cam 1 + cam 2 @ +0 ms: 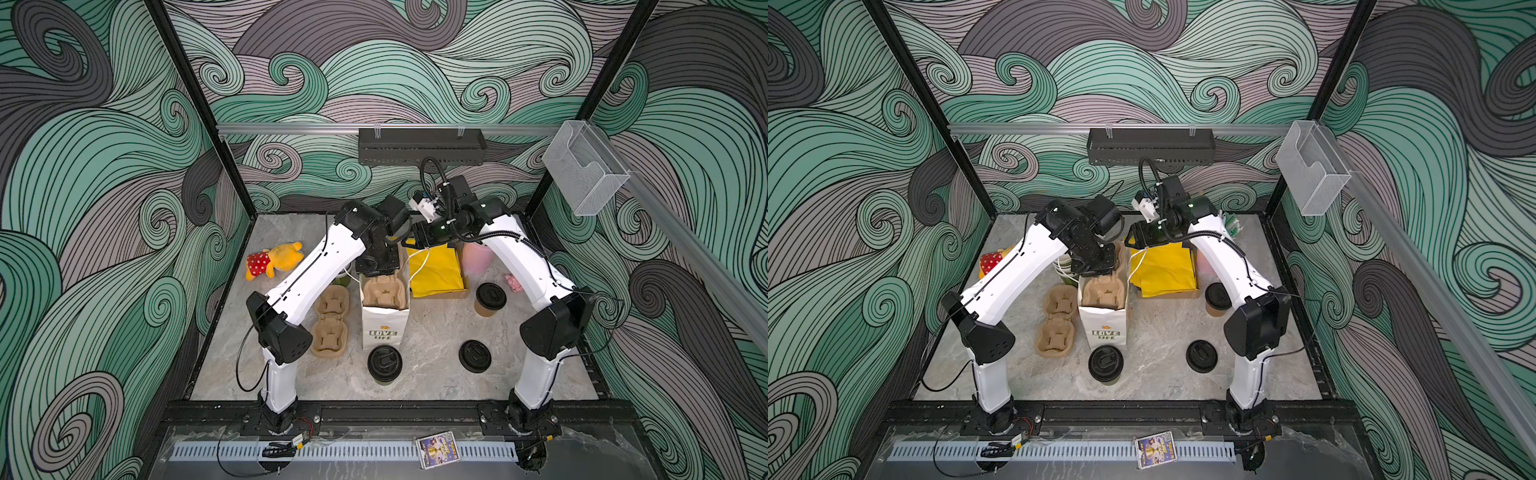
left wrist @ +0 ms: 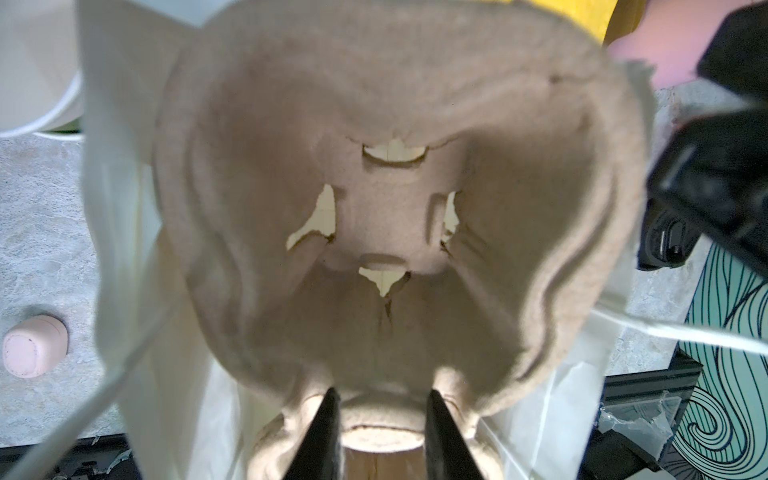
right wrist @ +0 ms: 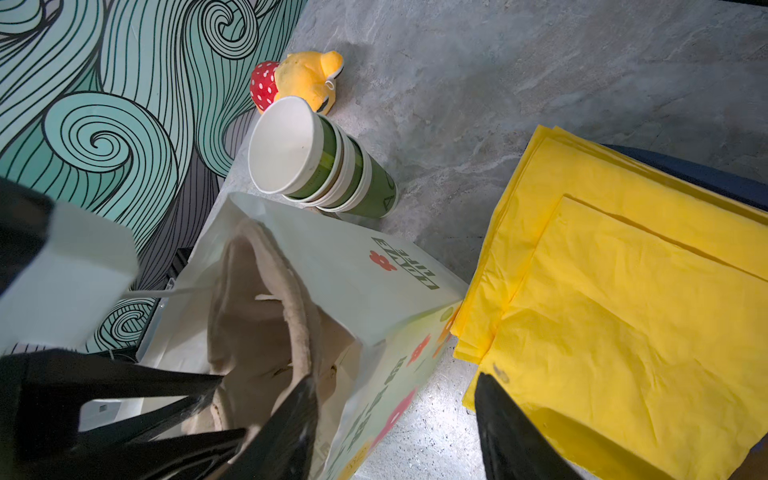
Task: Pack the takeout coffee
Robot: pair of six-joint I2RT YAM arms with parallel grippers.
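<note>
Two takeout coffees stand on the table in both top views: a tan-brown one (image 1: pixel 490 300) (image 1: pixel 1217 298) at the right and a dark one (image 1: pixel 384 363) (image 1: pixel 1106 363) in front of the white paper bag (image 1: pixel 384 328) (image 3: pixel 353 266). My left gripper (image 2: pixel 382 395) (image 1: pixel 376 270) is shut on the middle ridge of a pulp cup carrier (image 2: pixel 395 124) (image 1: pixel 384 293) that sits inside the bag. At the bag's far right edge, my right gripper (image 3: pixel 395 386) (image 1: pixel 409 245) stands open, one finger inside the bag and one outside its wall.
A second pulp carrier (image 1: pixel 330 322) lies left of the bag. A loose black lid (image 1: pixel 475 355) lies at front right. Yellow bags (image 1: pixel 436 270), nested green cups (image 3: pixel 324 166), a pink cup (image 1: pixel 478 257) and a plush toy (image 1: pixel 274 259) crowd the back.
</note>
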